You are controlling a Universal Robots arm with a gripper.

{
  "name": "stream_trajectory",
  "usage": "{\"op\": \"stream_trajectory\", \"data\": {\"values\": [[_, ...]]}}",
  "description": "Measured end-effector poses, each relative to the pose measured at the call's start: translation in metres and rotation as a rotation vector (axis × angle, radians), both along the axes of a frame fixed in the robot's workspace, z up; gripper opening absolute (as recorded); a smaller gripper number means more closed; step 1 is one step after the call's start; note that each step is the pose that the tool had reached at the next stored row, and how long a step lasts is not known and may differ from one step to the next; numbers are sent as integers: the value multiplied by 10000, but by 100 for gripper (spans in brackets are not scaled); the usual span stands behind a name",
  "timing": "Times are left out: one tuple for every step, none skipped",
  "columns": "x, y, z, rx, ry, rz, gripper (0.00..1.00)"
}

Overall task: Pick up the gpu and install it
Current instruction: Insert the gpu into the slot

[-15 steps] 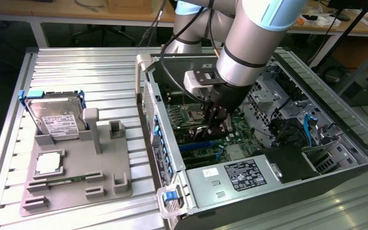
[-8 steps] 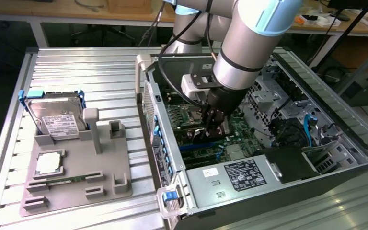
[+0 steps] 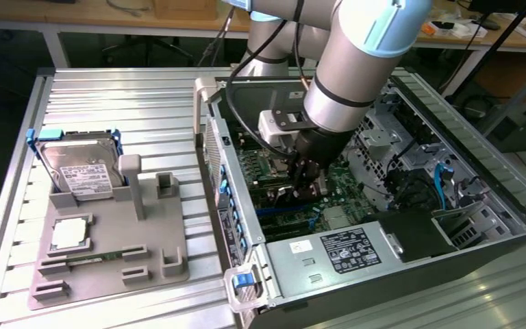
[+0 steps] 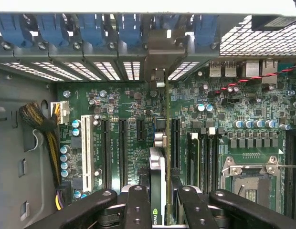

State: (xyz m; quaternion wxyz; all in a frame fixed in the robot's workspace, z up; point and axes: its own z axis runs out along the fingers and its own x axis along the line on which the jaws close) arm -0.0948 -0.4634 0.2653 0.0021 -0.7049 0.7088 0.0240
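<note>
My gripper point(image 3: 301, 184) reaches down inside the open computer case point(image 3: 244, 274), over the green motherboard point(image 3: 336, 185). It is shut on the gpu point(image 4: 160, 157), a thin dark card seen edge-on in the wrist view between the two black fingers point(image 4: 138, 205). The card's silver end bracket point(image 4: 164, 52) stands against the row of rear slot openings of the case. The card lies lengthwise along a black expansion slot point(image 4: 174, 138) on the motherboard point(image 4: 129, 105). Whether its edge is seated in the slot I cannot tell. In the exterior view the gpu point(image 3: 289, 195) is mostly hidden behind the gripper.
On the exterior view's left a grey parts holder point(image 3: 107, 274) carries a silver hard drive point(image 3: 80, 171), a processor point(image 3: 69, 233) and a green RAM stick point(image 3: 94, 259). Inside the case are the power supply point(image 3: 345, 250), the processor socket point(image 4: 250, 176), a white slot point(image 4: 87, 148) and cable bundles point(image 4: 40, 124).
</note>
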Motion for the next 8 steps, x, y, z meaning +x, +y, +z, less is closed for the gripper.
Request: {"op": "stream_trajectory", "data": {"values": [[0,-4,-2,-1,1,1,27],[0,-9,-6,0,-1,0,27],[-1,-11,-9,1,0,0,27],[-1,-12,-13,0,0,-1,27],[-1,-13,-18,0,0,0,27],[-1,-13,-25,-3,2,0,27],[0,-13,-41,2,-2,1,27],[-1,-14,-54,-1,0,1,27]]}}
